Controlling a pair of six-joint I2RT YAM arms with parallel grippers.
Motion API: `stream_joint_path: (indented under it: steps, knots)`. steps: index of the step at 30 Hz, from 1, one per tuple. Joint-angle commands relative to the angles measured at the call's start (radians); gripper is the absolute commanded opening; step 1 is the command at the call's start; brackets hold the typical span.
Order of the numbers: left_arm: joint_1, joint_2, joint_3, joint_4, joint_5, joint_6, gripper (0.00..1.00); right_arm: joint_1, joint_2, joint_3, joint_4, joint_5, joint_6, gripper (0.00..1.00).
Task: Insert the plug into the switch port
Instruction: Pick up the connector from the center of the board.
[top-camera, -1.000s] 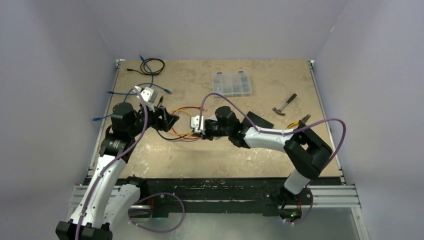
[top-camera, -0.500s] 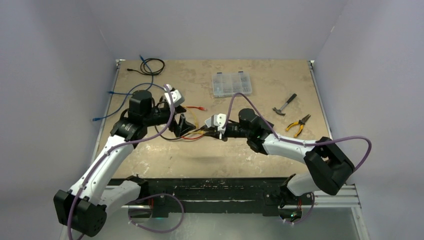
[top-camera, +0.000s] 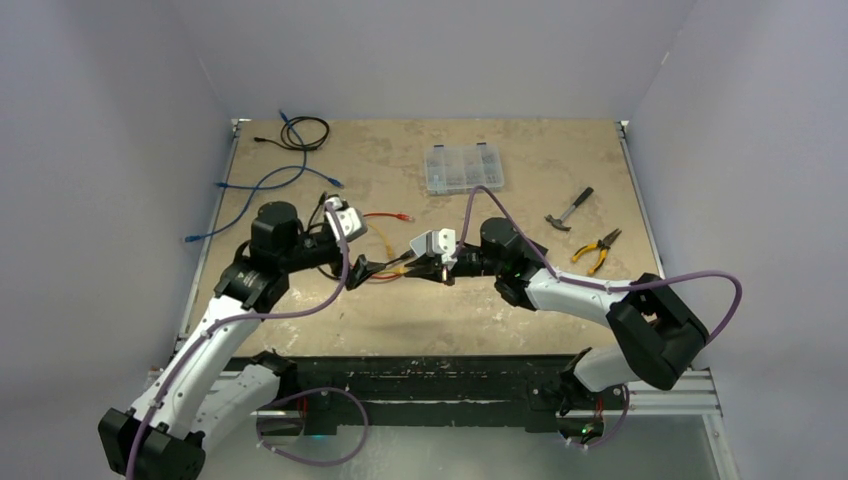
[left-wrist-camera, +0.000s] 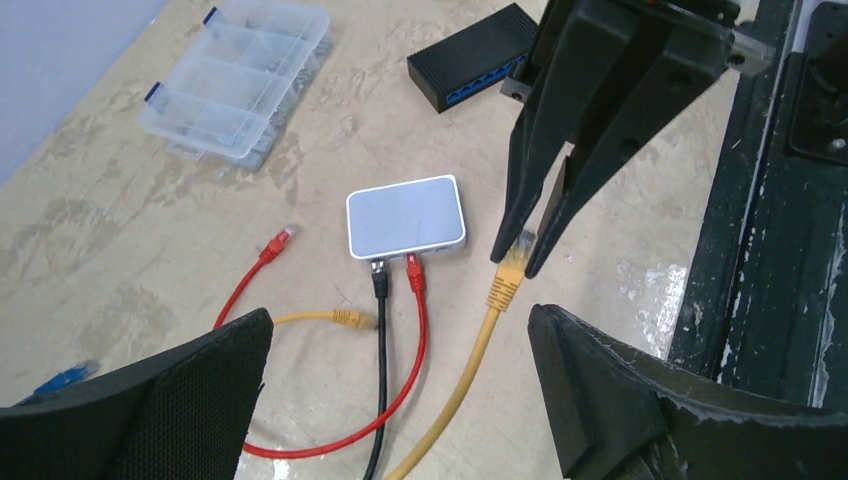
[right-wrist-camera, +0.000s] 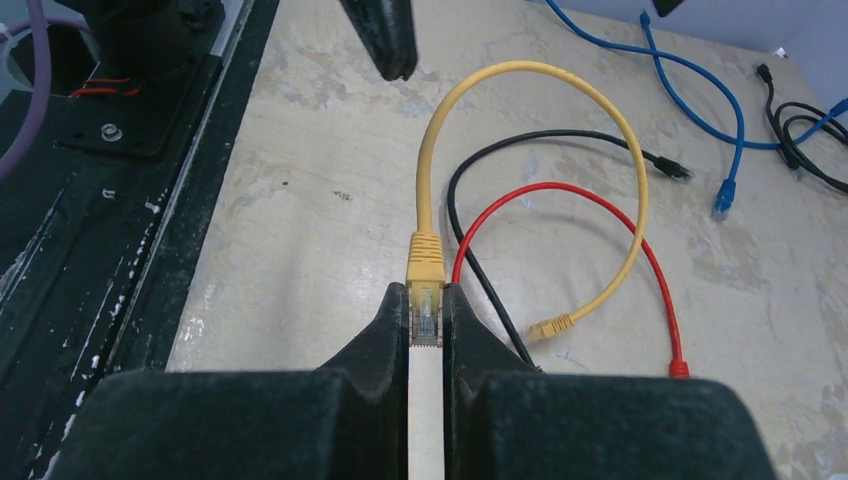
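Room: pale lilac-grey walls (top-camera: 430, 60) enclose the cell on three sides. Surface: a tan table (top-camera: 560, 300), worn and blotched with pale scuffs, with a black rail along its near edge.

Both arms reach inward and meet over the table's middle. The left gripper (left-wrist-camera: 400, 322) stands wide apart and carries nothing; its fingers frame the wrist view low on each side. The right gripper (right-wrist-camera: 427, 297) is closed to a narrow gap and pinches the plug (right-wrist-camera: 426, 272).

Loose items:
- a clear compartment box (top-camera: 463, 168) at the far centre
- a hammer (top-camera: 570, 209) and pliers (top-camera: 598, 248) at the right
- blue cables (top-camera: 255, 185) and a black coil (top-camera: 305, 132) at the far left

The switch (left-wrist-camera: 475, 55) is a flat black box with a row of blue ports on one long side; it lies on the table beyond the right gripper. A small white box (left-wrist-camera: 405, 215) sits nearer, with a black cable (left-wrist-camera: 380, 380) and a red cable (left-wrist-camera: 420, 330) plugged into its front.

Plug: clear connector body seated between the right fingers, with its yellow boot protruding past their tips. It is held above the table, close to the white box's corner and well apart from the switch. Its yellow cable (right-wrist-camera: 560, 85) arcs away and loops back to a second yellow connector lying on the table.
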Motion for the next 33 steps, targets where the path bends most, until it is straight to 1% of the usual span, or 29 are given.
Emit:
stream_joint_path:
  steps: [1, 3, 6, 8, 11, 14, 16, 20, 23, 25, 29, 33]
  knots:
    - [-0.010, -0.103, -0.059, 0.066, -0.048, 0.010, 0.99, -0.001, -0.007, -0.009, 0.066, -0.028, 0.017, 0.00]
    - [-0.018, -0.143, -0.093, 0.068, -0.063, 0.050, 0.99, -0.001, -0.007, -0.012, 0.073, -0.031, 0.019, 0.00]
    - [-0.044, -0.214, -0.162, 0.055, -0.045, 0.155, 0.99, -0.001, -0.006, -0.014, 0.084, -0.047, 0.020, 0.00]
    - [-0.065, -0.241, -0.197, 0.063, -0.050, 0.171, 0.99, -0.001, -0.003, -0.014, 0.090, -0.057, 0.022, 0.00]
    - [-0.087, -0.220, -0.211, 0.060, -0.011, 0.178, 0.98, -0.001, 0.005, -0.011, 0.095, -0.061, 0.025, 0.00]
    - [-0.119, -0.154, -0.208, 0.036, -0.001, 0.207, 0.91, -0.001, 0.015, -0.004, 0.088, -0.068, 0.019, 0.00]
    - [-0.154, -0.119, -0.207, 0.030, -0.034, 0.228, 0.87, -0.001, 0.019, 0.002, 0.079, -0.071, 0.019, 0.00]
    - [-0.209, -0.106, -0.229, 0.052, -0.077, 0.253, 0.79, -0.001, 0.027, 0.004, 0.075, -0.076, 0.019, 0.00]
    - [-0.221, -0.112, -0.247, 0.096, -0.068, 0.237, 0.72, -0.001, 0.037, 0.012, 0.075, -0.095, 0.022, 0.00]
    - [-0.223, -0.109, -0.271, 0.148, -0.044, 0.203, 0.65, -0.001, 0.044, 0.017, 0.073, -0.108, 0.024, 0.00]
    - [-0.229, -0.092, -0.279, 0.156, -0.014, 0.197, 0.55, -0.001, 0.050, 0.021, 0.063, -0.140, 0.017, 0.00]
    - [-0.230, -0.109, -0.289, 0.166, 0.000, 0.186, 0.53, -0.002, 0.049, 0.019, 0.068, -0.162, 0.012, 0.00]
